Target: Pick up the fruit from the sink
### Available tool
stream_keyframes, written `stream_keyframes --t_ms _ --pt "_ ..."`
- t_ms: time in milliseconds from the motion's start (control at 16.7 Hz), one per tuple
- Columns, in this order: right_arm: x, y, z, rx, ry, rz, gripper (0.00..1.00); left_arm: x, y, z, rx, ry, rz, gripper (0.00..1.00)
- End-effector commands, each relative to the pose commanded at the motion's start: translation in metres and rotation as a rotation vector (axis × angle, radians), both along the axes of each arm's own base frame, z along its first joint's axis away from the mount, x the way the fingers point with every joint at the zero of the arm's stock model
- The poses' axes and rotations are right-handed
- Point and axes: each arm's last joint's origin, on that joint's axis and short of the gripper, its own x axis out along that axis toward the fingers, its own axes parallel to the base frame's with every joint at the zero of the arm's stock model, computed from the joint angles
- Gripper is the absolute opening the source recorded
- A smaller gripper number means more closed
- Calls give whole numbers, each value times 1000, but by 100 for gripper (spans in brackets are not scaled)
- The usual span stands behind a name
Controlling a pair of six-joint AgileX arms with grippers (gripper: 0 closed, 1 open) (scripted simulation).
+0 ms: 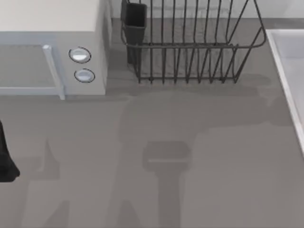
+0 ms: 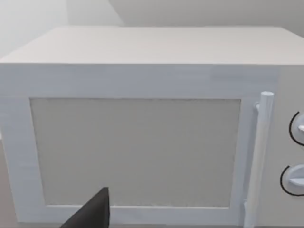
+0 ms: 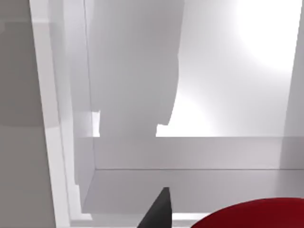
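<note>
The fruit [image 3: 256, 216] is glossy bright red and shows in the right wrist view, cut off by the picture's edge. It is seen against the sink's pale floor. A dark part of my right gripper [image 3: 159, 211] sits close beside the fruit; I cannot tell whether they touch. In the top view the sink [image 1: 285, 71] is a light basin with a raised rim at the table's right edge. My left gripper [image 1: 5, 156] hangs at the far left edge, in front of the microwave.
A white microwave [image 1: 52, 28] with two round knobs [image 1: 80, 55] stands at the back left, its door [image 2: 137, 152] closed. A dark wire dish rack [image 1: 190, 42] stands at the back middle. Arm shadows fall on the grey table [image 1: 166, 161].
</note>
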Motion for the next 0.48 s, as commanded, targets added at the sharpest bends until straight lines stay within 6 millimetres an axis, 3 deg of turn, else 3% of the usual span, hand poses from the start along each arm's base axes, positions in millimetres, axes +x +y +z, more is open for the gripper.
stream_keyframes --t_ms 240,360,480 --pt "1 8 -1 1 2 1 0 0 0 0 0 0 0 100" --pt "0 33 -2 4 9 1 0 0 0 0 0 0 0 100" --pt "-4 72 -4 6 18 2 0 0 0 0 0 0 0 100"
